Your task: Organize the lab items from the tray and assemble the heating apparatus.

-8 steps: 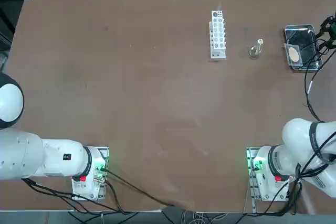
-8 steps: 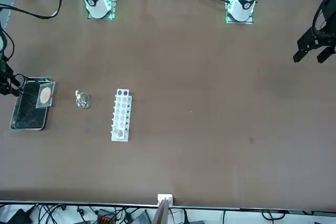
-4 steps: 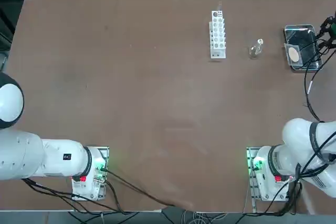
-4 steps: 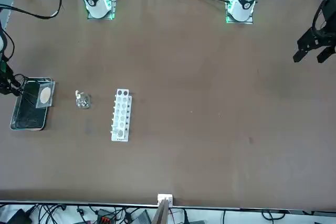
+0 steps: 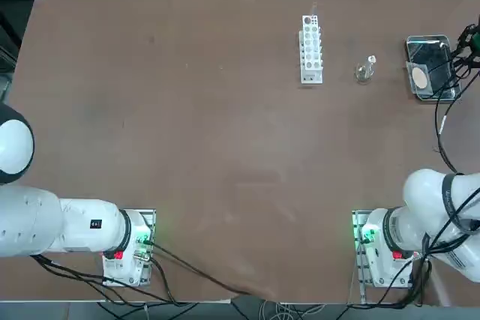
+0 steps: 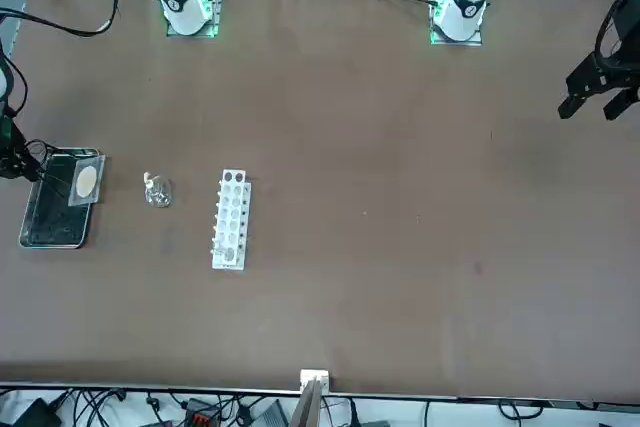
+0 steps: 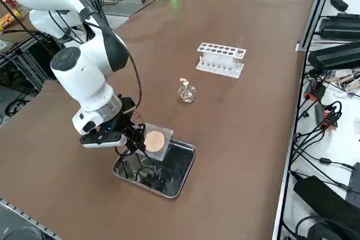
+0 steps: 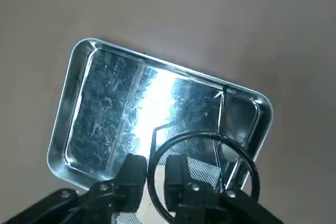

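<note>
The tripod's (image 8: 202,174) ring is between the right gripper's (image 8: 156,179) still open fingers (image 8: 131,174) over the tray (image 8: 71,85).

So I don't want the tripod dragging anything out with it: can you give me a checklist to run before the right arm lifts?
1. Right gripper at the tray: ok, down at its near end.
2. Fingers astride the tripod ring: ok, one on each side of the wire.
3. Firm grip on the wire: not yet, a narrow gap shows.
4. Mesh clear of the tripod: not ok, it lies over the tray's rim right by the fingers.
5. Burner bottle out of the way: ok, standing on the table apart from the tray.
6. Tube rack clear: ok, further off.
</note>
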Tool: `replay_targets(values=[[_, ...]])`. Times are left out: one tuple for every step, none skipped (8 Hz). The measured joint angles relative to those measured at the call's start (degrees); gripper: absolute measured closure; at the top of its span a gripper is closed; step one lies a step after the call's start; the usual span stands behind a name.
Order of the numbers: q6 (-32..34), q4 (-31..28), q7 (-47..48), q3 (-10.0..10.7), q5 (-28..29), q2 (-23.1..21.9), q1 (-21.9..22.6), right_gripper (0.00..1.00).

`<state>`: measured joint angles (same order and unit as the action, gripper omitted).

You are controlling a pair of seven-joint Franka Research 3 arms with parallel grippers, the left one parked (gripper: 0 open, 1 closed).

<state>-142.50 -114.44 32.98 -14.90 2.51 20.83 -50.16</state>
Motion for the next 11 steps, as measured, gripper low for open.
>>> replay_targets(values=[[0.0,0.0,-0.01,0.0,0.0,0.0,0.0,0.77],[0.0,0.0,-0.01,0.0,0.0,0.0,0.0,0.8],[0.0,0.04,-0.02,-0.04,0.0,0.0,0.0,0.81],[0.0,0.17,-0.03,-0.12,0.0,0.0,0.0,0.84],[0.0,0.31,-0.03,-0.21,0.0,-0.01,0.01,0.85],[0.0,0.45,-0.03,-0.34,0.01,-0.02,0.01,0.88],[-0.05,0.76,-0.03,-0.52,0.02,-0.03,0.02,0.9],[-0.01,1.45,0.01,-0.81,0.03,-0.05,0.1,0.91],[0.78,2.46,0.1,-1.03,0.06,-0.09,0.27,0.92],[2.97,3.89,0.17,-1.15,0.09,-0.19,0.38,0.92],[5.69,5.56,0.38,-1.18,0.19,-0.4,0.4,0.93]])
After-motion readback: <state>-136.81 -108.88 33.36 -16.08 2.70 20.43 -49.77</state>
